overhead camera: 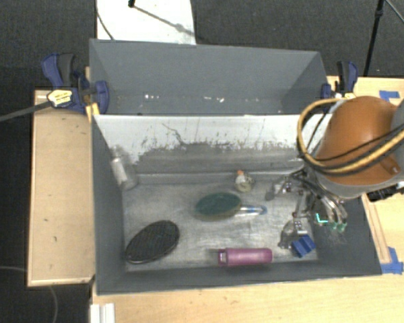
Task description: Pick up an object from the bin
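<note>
Whether the gripper [295, 233] is released or clenched cannot be told: its metal tip is a tangle of dark and shiny parts low over the floor of the grey metal bin [209, 140], at about 4 o'clock of that floor. No thing can be seen grasped in it.

Just beside the tip, at its 5 o'clock, lies a small blue angular piece [302, 247], hard-edged and plastic-looking. It is the thing nearest the gripper, close to the bin's front right corner. Whether the two touch cannot be told.

At the gripper's 8 o'clock, along the front wall, a purple cylindrical tube [244, 256] lies on its side, smooth and matte. At 10 o'clock, near the middle of the floor, there is a dark green oval brush head with a clear, blue-tinted handle [220, 205]. The handle points toward the gripper. Beyond it, at 11 o'clock, a small tan knob-like thing [241, 178] stands by the scratched back slope. Far off at 9 o'clock, a black oval disc with a fine mesh texture [152, 241] lies flat in the front left corner. A short grey cylinder [119, 170] leans in the back left corner.

There is one of each, six loose things in all, well apart from one another.

Above the gripper, at 1 o'clock, bulges the smooth rounded orange cover [357, 136] of the wrist, looped by black and yellow cables [308, 130].
</note>
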Action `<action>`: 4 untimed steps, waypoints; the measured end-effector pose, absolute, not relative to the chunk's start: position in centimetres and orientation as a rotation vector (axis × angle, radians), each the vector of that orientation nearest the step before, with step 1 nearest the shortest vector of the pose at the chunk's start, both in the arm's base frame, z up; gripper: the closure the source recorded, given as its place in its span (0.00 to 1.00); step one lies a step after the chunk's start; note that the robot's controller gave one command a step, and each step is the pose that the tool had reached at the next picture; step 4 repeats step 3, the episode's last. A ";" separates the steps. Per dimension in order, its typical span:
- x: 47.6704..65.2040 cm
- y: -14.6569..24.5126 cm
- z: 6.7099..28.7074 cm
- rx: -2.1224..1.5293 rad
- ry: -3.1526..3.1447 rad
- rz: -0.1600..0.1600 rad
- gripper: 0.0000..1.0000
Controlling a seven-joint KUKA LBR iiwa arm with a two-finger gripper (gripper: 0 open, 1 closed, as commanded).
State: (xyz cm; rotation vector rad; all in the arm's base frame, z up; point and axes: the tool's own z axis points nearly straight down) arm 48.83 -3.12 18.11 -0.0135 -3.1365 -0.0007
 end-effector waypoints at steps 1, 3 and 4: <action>55.6 -1.7 7.8 0.382 -3.118 -0.003 0.00; 55.1 -2.7 22.6 0.701 -3.073 0.005 1.00; 55.1 -2.7 22.6 0.701 -3.073 0.005 1.00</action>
